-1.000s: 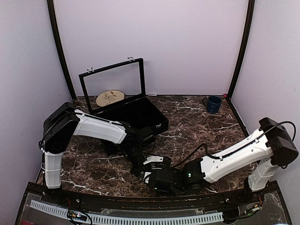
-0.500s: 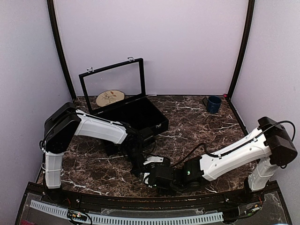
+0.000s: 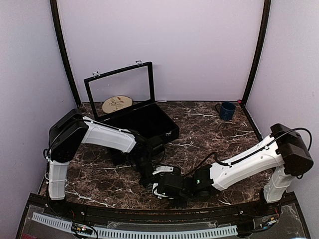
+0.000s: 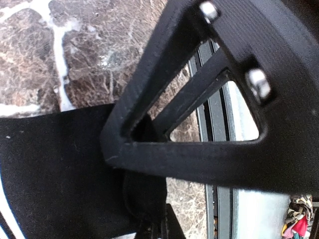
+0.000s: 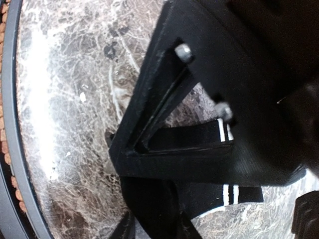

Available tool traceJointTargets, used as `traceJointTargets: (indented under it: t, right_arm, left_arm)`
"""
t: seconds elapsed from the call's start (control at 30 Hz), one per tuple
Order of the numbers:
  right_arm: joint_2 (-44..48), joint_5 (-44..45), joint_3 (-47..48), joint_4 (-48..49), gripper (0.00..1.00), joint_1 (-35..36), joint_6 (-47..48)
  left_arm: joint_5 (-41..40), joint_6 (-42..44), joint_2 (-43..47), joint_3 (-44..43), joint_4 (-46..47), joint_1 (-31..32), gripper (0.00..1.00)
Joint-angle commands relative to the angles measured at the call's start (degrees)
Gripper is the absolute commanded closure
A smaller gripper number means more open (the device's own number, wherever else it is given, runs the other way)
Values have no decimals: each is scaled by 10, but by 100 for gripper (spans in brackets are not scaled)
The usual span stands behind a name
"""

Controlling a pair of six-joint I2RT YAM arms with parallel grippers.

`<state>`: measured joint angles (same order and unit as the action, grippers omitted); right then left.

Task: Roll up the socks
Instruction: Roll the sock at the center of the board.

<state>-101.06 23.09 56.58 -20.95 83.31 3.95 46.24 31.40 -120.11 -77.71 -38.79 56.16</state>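
Note:
A black sock with white stripes (image 5: 209, 194) lies on the marble table near its front edge. Both grippers meet over it, so the top view hides it almost wholly. My left gripper (image 4: 154, 231) (image 3: 149, 178) is shut, pinching a fold of the black sock (image 4: 50, 174) at its tip. My right gripper (image 5: 149, 224) (image 3: 163, 188) comes in from the right, and its fingers are drawn in on a bunched fold of the same sock. The sock's striped cuff shows through the right finger's frame.
A black case (image 3: 149, 127) with its glass lid (image 3: 119, 92) raised stands behind the left arm. A round wooden disc (image 3: 117, 104) lies behind it. A blue mug (image 3: 227, 110) stands at the back right. The table's front rail (image 3: 149, 219) runs just below the grippers.
The right gripper's jaws have drawn in from wide open onto the sock, and the right arm has edged slightly left. The left arm has hardly moved.

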Motion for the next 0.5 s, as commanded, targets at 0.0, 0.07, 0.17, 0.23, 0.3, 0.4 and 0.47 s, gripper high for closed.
traceJointTargets:
  t: [0.0,0.07,0.17,0.23,0.3,0.4,0.47]
  right_arm:
    - [-9,-20,3,9,78,-17,-9]
    - [-11,-26,5,8,81,-20,-10]
    - [-12,-40,8,5,86,-25,-14]
    - [-13,-50,11,3,89,-30,-16]
    - [-13,-59,15,-1,89,-35,-20]
    - [-8,-79,17,-3,91,-46,-28]
    - [-6,-90,18,-4,91,-52,-32]
  left_arm:
    - [26,5,5,-13,-13,1,95]
    - [20,0,5,-13,-11,0,94]
    - [7,-8,6,-13,-6,-2,87]
    - [0,-12,7,-14,-7,-3,82]
    - [-9,-16,8,-14,-7,-6,79]
    - [-17,-25,10,-12,-12,-12,75]
    - [-19,-30,13,-8,-13,-14,72]
